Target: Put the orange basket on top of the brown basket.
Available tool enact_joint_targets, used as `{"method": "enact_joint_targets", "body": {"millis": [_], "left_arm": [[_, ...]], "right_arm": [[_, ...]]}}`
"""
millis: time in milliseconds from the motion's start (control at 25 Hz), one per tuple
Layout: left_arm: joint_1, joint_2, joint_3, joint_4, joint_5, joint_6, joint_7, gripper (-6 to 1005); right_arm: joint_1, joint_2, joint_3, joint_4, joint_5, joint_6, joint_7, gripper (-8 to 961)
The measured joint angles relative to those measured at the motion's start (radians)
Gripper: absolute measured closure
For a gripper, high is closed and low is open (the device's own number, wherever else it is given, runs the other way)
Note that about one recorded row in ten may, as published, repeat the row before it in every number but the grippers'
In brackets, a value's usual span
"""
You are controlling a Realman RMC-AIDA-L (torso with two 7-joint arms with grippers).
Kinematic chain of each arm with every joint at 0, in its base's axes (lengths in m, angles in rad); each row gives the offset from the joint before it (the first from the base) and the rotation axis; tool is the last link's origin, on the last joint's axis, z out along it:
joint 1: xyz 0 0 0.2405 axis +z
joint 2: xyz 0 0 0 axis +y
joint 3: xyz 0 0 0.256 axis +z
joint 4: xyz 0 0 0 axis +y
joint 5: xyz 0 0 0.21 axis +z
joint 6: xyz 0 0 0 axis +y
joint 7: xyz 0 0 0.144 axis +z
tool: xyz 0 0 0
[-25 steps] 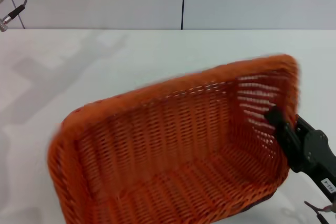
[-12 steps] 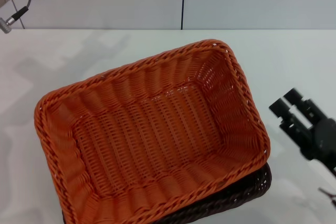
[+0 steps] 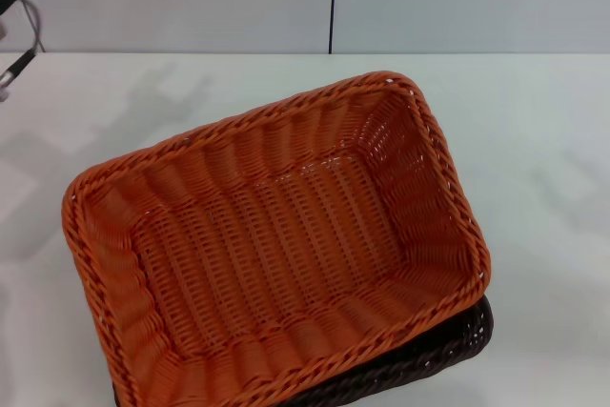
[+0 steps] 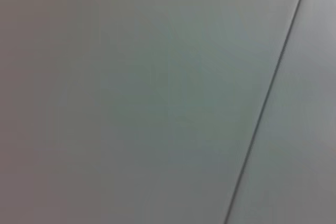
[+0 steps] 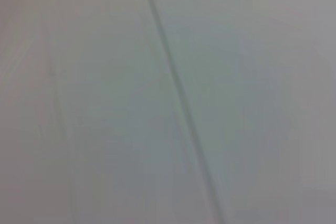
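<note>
- Two baskets are now sitting as one stack on the white table (image 3: pixel 534 140): the orange basket (image 3: pixel 272 245) is lying flat, open side up, on top of the brown basket (image 3: pixel 448 350).
- Only a dark sliver of brown is peeking out beneath the orange rim, along the near edge and at the near right corner; the rest is being hidden by the orange one.
- A second ago the orange basket was tipped up on its side with the right gripper pinching its right wall; half a second ago it was already lying flat and the gripper was hanging open just off to the right.
- Now the right gripper is showing nowhere in the head view, and the right wrist view is taking in only a pale panel with a dark seam, so I cannot tell how its fingers are standing; it is holding nothing that I can see.
- The left arm is showing merely as a dark edge and a cable at the far left corner of the head view; its gripper is out of sight too, and its wrist view is likewise facing a blank panel.
- Judging by this, the placing is looking finished: the orange basket is resting unheld, seemingly settled rather than teetering.
- Its outline is sitting slightly askew of the brown one at the near right corner, which I am reading as a loose nesting, not a fault.
</note>
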Motion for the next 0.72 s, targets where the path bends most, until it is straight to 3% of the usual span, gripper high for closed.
{"method": "enact_joint_targets", "body": {"millis": [120, 240, 520, 680, 720], "left_arm": [[0.044, -0.010, -0.053, 0.014, -0.029, -0.080, 0.044, 198], [0.090, -0.011, -0.061, 0.044, -0.108, -0.137, 0.113, 198], [0.197, -0.016, -0.069, 0.174, -0.383, -0.284, 0.371, 198], [0.219, -0.018, -0.101, 0.250, -0.472, -0.325, 0.465, 198], [0.226, -0.017, -0.143, 0.294, -0.494, -0.334, 0.504, 198]], "right_arm": [[0.048, -0.022, 0.022, -0.064, 0.075, 0.128, 0.027, 234], [0.077, -0.030, 0.019, -0.083, 0.175, 0.253, -0.034, 234], [0.149, -0.023, 0.016, -0.049, 0.415, 0.469, -0.349, 234], [0.172, -0.022, 0.016, -0.001, 0.515, 0.498, -0.479, 235], [0.178, -0.022, 0.016, 0.015, 0.539, 0.502, -0.522, 235]]}}
